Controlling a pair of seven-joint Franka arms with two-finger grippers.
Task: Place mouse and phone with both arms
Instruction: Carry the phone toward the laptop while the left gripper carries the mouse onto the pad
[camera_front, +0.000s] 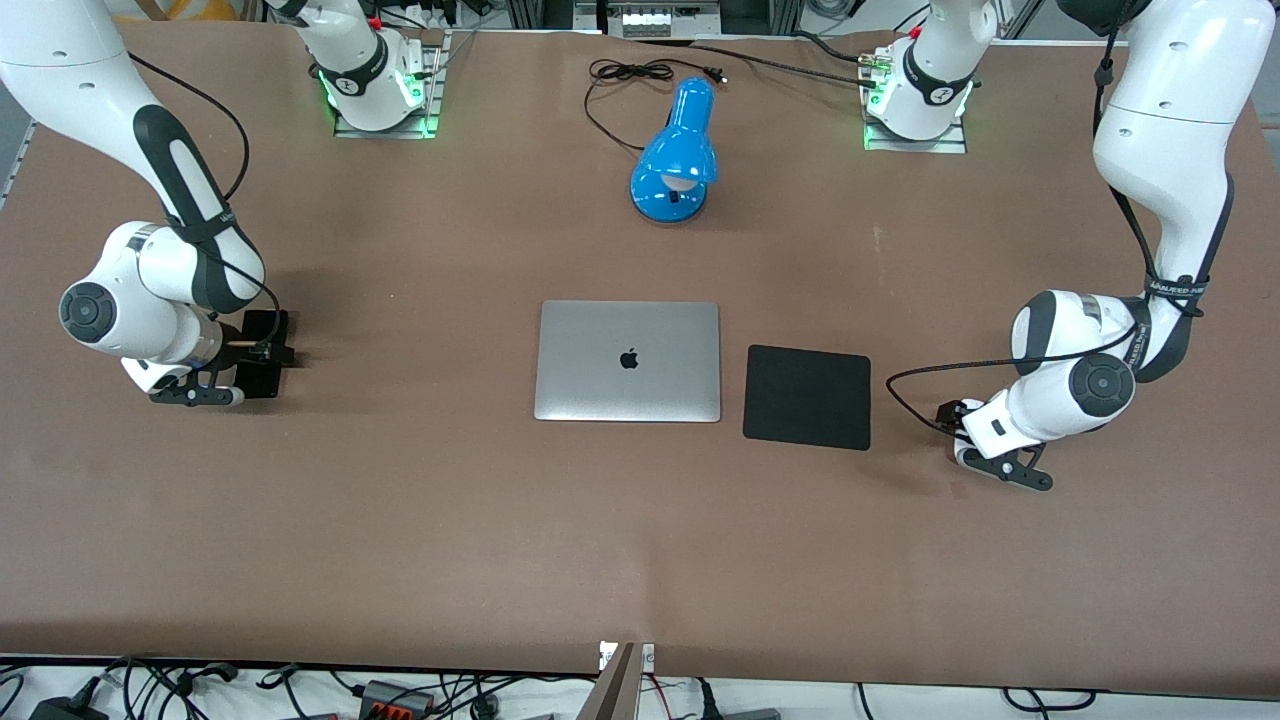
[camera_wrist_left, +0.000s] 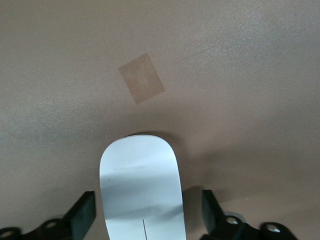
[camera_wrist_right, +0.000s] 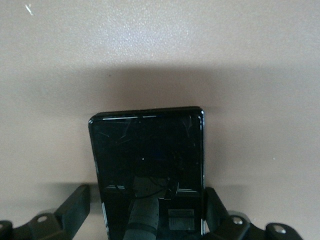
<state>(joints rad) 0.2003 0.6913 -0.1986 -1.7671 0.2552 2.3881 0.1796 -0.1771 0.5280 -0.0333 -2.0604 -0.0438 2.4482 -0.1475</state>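
Observation:
The white mouse (camera_wrist_left: 140, 185) lies on the brown table toward the left arm's end. My left gripper (camera_wrist_left: 147, 212) is low over it, its fingers (camera_wrist_left: 82, 217) open on either side with a gap at each. In the front view the left gripper (camera_front: 1000, 465) hides the mouse. The black phone (camera_wrist_right: 147, 160) lies flat toward the right arm's end. My right gripper (camera_wrist_right: 147, 207) straddles it, open, with one finger (camera_wrist_right: 75, 205) clear of its edge and the other close against it. From the front, the phone (camera_front: 265, 325) shows partly under the right gripper (camera_front: 200, 390).
A closed silver laptop (camera_front: 628, 360) sits mid-table with a black mouse pad (camera_front: 807, 396) beside it, toward the left arm. A blue desk lamp (camera_front: 676, 155) and its cable (camera_front: 630, 72) lie near the bases. A tape patch (camera_wrist_left: 142, 77) marks the table by the mouse.

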